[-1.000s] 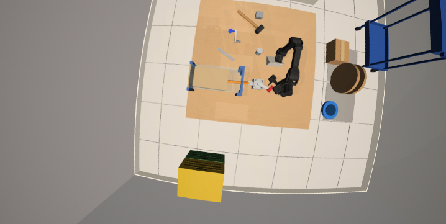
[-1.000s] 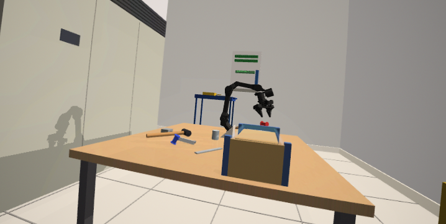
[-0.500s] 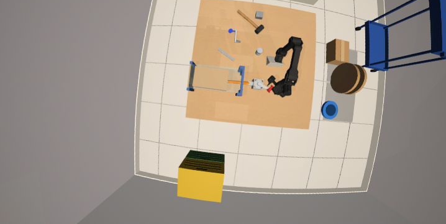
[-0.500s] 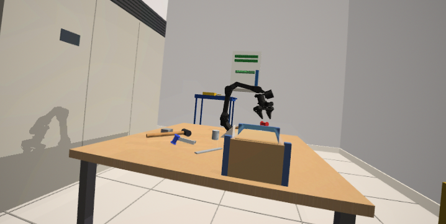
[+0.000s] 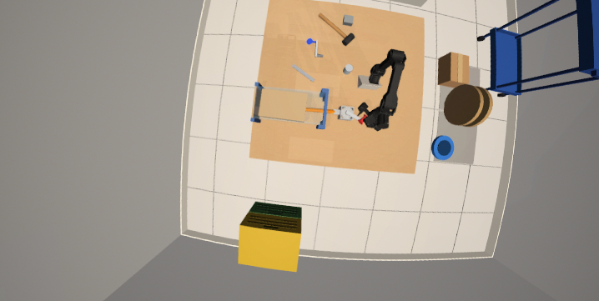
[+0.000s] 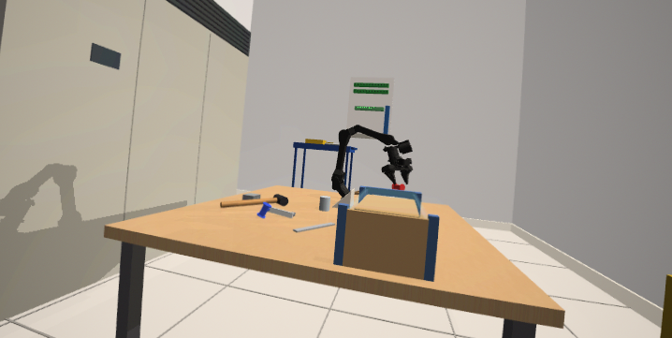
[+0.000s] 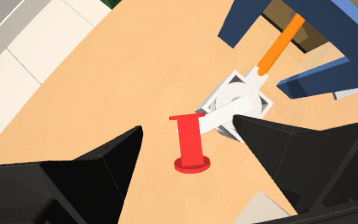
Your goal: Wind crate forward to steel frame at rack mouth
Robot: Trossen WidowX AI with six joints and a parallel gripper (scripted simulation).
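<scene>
The tan crate [image 5: 282,106] [image 6: 385,244] sits flat in the clear-panelled cubby, its front short of the blue frame [image 5: 325,104] [image 6: 389,191] at the mouth, with a gap between. An orange strap [image 5: 318,110] [image 7: 282,45] runs from it to the white winch [image 5: 346,112]. The winch also shows in the wrist view [image 7: 266,103]. A white crank arm lies across the winch top and ends in an upright red knob [image 5: 362,118] [image 6: 398,187] [image 7: 190,142]. My gripper [image 6: 400,183] [image 7: 188,124] is wide open and empty, just above the knob, one finger to either side in the wrist view.
A second crank with a blue knob [image 5: 309,41] [image 6: 264,210] lies on the bench. Near it are a mallet [image 5: 333,26], a grey block [image 5: 348,19], a flat grey bar [image 5: 303,72] and a grey cylinder [image 5: 348,68]. A grey wedge-like piece [image 5: 365,82] stands by the arm's base.
</scene>
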